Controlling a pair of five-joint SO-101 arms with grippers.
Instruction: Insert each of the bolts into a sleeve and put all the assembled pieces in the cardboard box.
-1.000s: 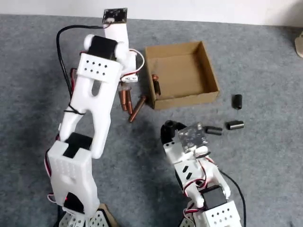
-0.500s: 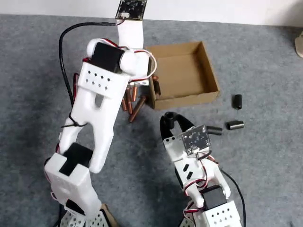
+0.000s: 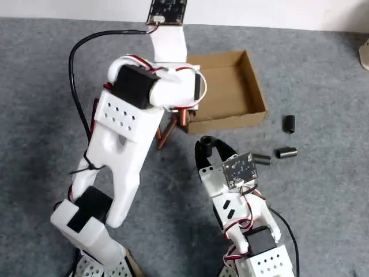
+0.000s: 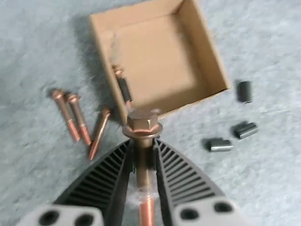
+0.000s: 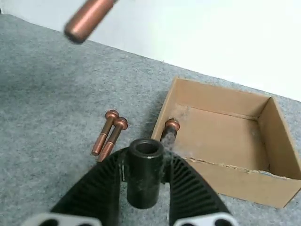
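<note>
My left gripper (image 4: 141, 157) is clamped on a copper bolt (image 4: 143, 128) by its shank beside the cardboard box (image 4: 214, 70), my right gripper (image 5: 143, 188) on a black sleeve (image 5: 145, 165), bore exposed; both seem rigid, slick metal, so I'd favour mid-length holds.

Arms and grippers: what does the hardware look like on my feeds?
Left arm and right arm are white plastic shells around black servos, with rows of small holes. A black cable loops off the left arm; red and white wires run along the right. Left gripper and right gripper have black ribbed fingers.
</note>
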